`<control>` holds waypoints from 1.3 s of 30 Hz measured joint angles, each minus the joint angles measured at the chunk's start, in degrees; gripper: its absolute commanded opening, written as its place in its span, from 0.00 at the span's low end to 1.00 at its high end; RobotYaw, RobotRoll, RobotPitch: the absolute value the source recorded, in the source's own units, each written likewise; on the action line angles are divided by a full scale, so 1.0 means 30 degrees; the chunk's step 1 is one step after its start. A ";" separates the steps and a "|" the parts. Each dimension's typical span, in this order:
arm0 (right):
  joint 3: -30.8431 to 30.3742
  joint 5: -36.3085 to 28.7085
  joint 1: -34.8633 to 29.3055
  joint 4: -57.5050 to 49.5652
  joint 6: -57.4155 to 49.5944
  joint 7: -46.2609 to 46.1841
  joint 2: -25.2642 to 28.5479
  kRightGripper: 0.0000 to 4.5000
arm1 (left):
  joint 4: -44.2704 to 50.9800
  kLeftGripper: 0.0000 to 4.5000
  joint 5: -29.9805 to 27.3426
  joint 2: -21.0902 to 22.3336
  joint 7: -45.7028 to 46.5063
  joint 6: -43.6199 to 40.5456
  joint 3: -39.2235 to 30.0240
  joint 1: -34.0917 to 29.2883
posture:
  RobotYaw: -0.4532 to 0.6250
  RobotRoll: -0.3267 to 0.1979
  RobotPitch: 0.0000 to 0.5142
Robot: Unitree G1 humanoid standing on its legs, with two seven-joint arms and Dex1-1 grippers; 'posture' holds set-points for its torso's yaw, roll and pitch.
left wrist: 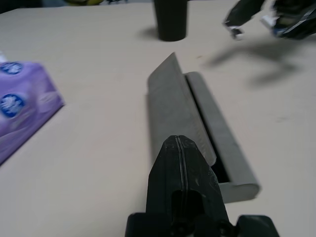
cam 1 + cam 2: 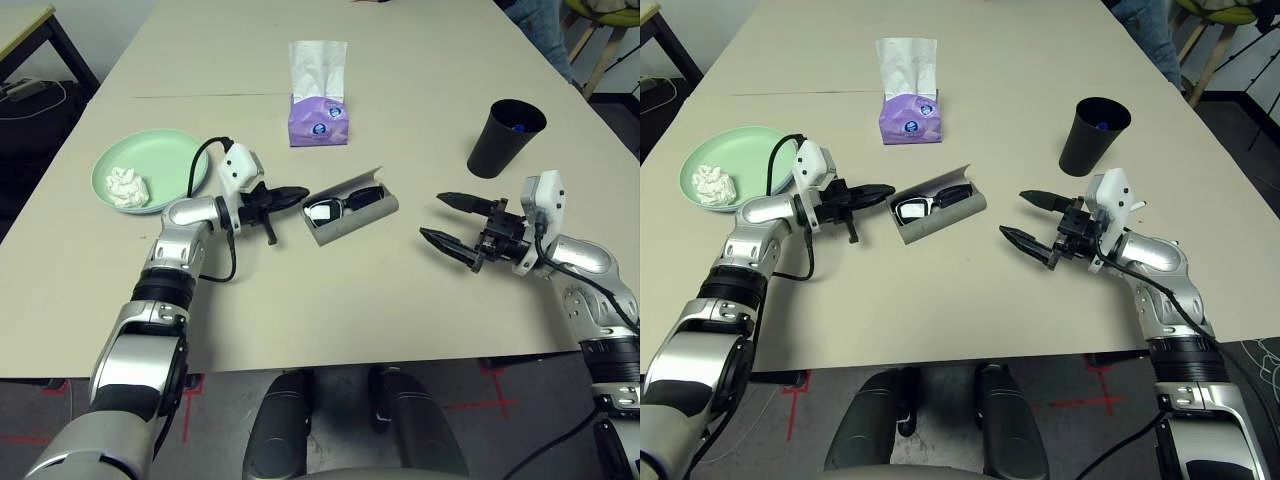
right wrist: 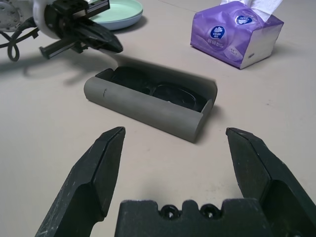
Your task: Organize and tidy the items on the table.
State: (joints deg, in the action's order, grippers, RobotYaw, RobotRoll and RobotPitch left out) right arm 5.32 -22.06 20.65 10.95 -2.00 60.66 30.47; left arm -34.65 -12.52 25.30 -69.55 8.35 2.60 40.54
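— Where's the glasses case (image 2: 352, 207) sitting?

— Near the middle of the desk (image 2: 330, 300), a little toward the near edge, lid up, with the sunglasses (image 2: 343, 203) lying inside. Its long axis runs slantwise, the left end nearer the front edge, the right end angled toward the back.

— And the grippers?

— The left gripper (image 2: 292, 196) is pressed shut with nothing between its fingers. Its tip points at the left end of the case, just beside the raised lid, roughly along the case's length. I can't tell whether it touches yet. The right gripper (image 2: 446, 219) has its fingers spread wide, holding nothing, level with the desk and aimed at the case from the other side, well apart from it.

— So which arm does the work?

— The left one is far nearer. My guess is it nudges the lid down and over, toward the front edge, while the right waits to steady the case.

— Room to move?

— Plenty. Bare desk lies all round the case. The tissue box (image 2: 318, 118) stands behind it, the black cup (image 2: 505, 137) off toward the right edge, and the green plate (image 2: 150, 169) with a crumpled tissue (image 2: 127, 186) near the left edge. None of them crowd the lid's swing.
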 measured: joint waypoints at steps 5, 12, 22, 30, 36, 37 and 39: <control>-0.0004 0.0000 0.0076 -0.0005 0.0002 -0.0072 -0.0001 1.00 | 0.1479 0.00 -0.0251 0.0070 -0.0782 -0.0795 0.0370 -0.0695 | 0.46 0.62 0.32; -0.0005 0.0000 0.0107 -0.0008 0.0002 -0.0088 0.0002 1.00 | 0.2367 0.00 -0.0202 0.0317 -0.1173 -0.1473 0.1016 -0.1543 | 0.46 0.62 0.32; -0.0005 -0.0007 0.0105 -0.0406 -0.0027 -0.0197 0.0001 1.00 | 0.2303 0.00 0.0318 0.0550 -0.0222 -0.1873 0.1064 -0.1578 | 0.45 0.62 0.32; -0.0005 -0.0018 0.0112 -0.0903 -0.0256 -0.0444 0.0002 1.00 | 0.2348 0.00 0.0427 0.0831 0.0039 -0.2431 0.1154 -0.1464 | 0.45 0.62 0.32; -0.0006 -0.0007 0.0133 -0.0902 -0.0264 -0.0449 0.0006 1.00 | 0.2313 0.00 -0.0297 0.0826 -0.0359 -0.2244 0.0575 -0.1301 | 0.46 0.62 0.32; -0.0009 -0.0003 0.0142 -0.0900 -0.0264 -0.0446 0.0008 1.00 | 0.2318 0.00 -0.0835 0.0741 -0.0475 -0.2210 0.0103 -0.1065 | 0.46 0.62 0.32; -0.0019 0.0000 0.0212 -0.0899 -0.0264 -0.0443 0.0008 1.00 | 0.2422 0.00 -0.1486 0.0730 -0.0509 -0.2071 -0.0576 -0.0559 | 0.46 0.62 0.32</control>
State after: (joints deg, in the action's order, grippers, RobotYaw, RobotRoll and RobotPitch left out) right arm 5.26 -22.06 21.29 8.25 -2.79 59.33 30.49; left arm -27.39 -16.98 27.50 -71.07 2.14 0.87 38.87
